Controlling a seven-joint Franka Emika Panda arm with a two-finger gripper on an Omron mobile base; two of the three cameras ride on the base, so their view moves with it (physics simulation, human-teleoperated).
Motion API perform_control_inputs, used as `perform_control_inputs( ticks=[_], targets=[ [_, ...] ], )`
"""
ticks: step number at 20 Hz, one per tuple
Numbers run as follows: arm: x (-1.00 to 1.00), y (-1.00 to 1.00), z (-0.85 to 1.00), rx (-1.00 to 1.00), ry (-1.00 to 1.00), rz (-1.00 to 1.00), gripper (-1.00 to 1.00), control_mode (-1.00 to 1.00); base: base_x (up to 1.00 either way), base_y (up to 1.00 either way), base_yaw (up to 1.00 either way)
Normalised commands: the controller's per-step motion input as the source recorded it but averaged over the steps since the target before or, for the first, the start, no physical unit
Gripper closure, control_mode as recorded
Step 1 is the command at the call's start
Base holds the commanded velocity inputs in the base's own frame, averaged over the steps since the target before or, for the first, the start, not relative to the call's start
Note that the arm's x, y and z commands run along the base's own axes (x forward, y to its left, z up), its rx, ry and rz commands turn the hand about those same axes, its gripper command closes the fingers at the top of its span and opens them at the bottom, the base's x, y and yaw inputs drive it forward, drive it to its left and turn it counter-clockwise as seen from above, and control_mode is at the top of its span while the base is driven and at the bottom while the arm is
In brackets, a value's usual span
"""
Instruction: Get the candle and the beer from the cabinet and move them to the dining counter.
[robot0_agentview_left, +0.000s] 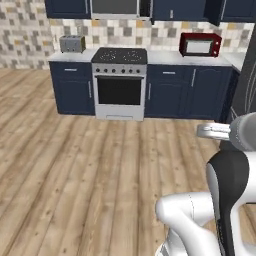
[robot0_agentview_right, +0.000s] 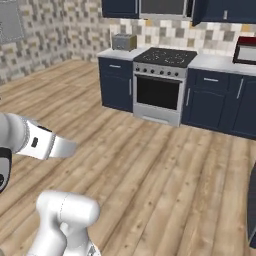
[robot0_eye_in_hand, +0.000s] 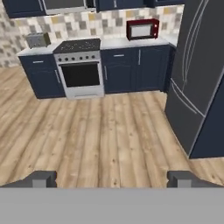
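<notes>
Navy wall doors of the cabinet (robot0_agentview_left: 67, 7) (robot0_eye_in_hand: 22, 6) run along the top edge above the worktop, cut off by the frame. The candle, the beer and the dining counter are out of view. My gripper (robot0_eye_in_hand: 112, 179) is open with nothing between its fingertips (robot0_eye_in_hand: 43, 178), which stand wide apart low in the hand view. It hangs over bare wooden floor, well back from the kitchen units and facing them. My white arm (robot0_agentview_left: 227, 190) rises at the lower right of the left base view.
A steel stove with oven (robot0_agentview_left: 120, 82) stands between navy base units. A toaster (robot0_agentview_left: 72, 44) sits on the worktop to its left and a red microwave (robot0_agentview_left: 200, 44) to its right. A tall dark fridge (robot0_eye_in_hand: 201, 65) stands at the right. Wooden floor (robot0_agentview_left: 90, 170) lies between.
</notes>
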Motion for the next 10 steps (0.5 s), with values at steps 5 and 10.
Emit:
perform_control_inputs(
  ticks=[5,10],
  targets=[
    [0.0,0.0,0.0,0.0,0.0,0.0,-1.0,1.0,1.0,-0.44,-0.05],
    [0.0,0.0,0.0,0.0,0.0,0.0,-1.0,1.0,1.0,-0.48,-0.03]
  ],
)
